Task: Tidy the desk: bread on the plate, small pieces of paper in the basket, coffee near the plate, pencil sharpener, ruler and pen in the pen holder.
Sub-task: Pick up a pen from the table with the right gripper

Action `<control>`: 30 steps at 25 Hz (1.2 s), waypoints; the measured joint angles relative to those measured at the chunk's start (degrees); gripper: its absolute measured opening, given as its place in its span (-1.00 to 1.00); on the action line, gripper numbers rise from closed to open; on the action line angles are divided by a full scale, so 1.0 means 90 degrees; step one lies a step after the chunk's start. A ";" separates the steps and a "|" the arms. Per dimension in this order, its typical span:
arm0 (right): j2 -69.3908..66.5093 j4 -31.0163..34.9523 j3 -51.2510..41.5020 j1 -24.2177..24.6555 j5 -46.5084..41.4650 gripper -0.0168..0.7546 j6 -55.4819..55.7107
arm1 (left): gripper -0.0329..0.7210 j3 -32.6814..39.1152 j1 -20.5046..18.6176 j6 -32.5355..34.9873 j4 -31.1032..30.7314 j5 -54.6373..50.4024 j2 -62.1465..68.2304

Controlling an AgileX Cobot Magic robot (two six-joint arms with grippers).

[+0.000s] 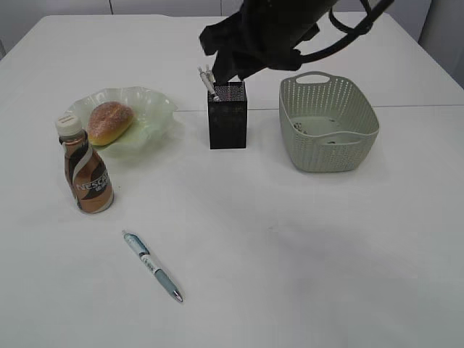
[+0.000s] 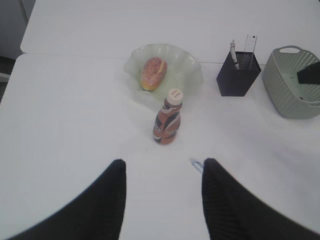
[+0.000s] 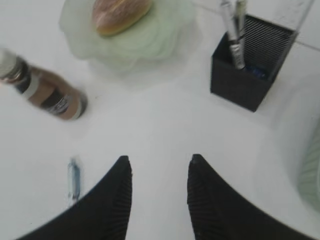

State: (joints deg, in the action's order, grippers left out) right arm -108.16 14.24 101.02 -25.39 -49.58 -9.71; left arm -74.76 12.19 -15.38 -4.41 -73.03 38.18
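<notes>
White tabletop [image 1: 304,246] carried the last stray, a pen [image 1: 152,266] lying flat at 5 o'clock of the coffee [image 1: 85,168], light, stiff and slick, likely best pinched mid-barrel, while both sets of fingers [image 2: 162,200] [image 3: 159,200] stood half-open and empty.

Bread [image 1: 110,121] on green plate [image 1: 156,109], coffee bottle [image 1: 86,170] upright beside it, blue pen [image 1: 152,266] flat on table

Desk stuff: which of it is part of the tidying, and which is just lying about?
Part of the job:
bread on plate
coffee bottle
pen
pen holder
basket

Just lying about:
nothing seen
</notes>
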 joint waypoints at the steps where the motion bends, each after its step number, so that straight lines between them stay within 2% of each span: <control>1: 0.0053 0.0017 0.0000 -0.0126 -0.0192 -0.15 -0.0126 | 0.04 0.0000 0.0000 0.0000 0.0000 0.0000 0.0000; 8: 0.0124 0.0037 0.0011 -0.1061 -0.1071 -0.15 -0.0324 | 0.04 0.0000 0.0000 0.0000 -0.0192 0.0000 0.0000; 16: -0.0224 -0.0012 0.0025 -0.1896 -0.1336 -0.15 -0.0145 | 0.04 0.0000 0.0000 0.0000 -0.0215 0.0000 0.0000; 24: -0.1124 -0.0566 0.0082 -0.2191 -0.1366 -0.15 0.0143 | 0.04 0.0000 0.0000 0.0000 -0.0203 0.0000 0.0000; 30: -0.1895 -0.0804 0.1095 -0.2191 -0.1871 -0.12 0.0744 | 0.04 0.0000 0.0000 0.0000 -0.0135 0.0000 0.0000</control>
State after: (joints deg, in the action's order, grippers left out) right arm -125.21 7.01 110.88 -45.11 -66.42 -3.02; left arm -74.76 12.19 -15.38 -5.62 -73.03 38.18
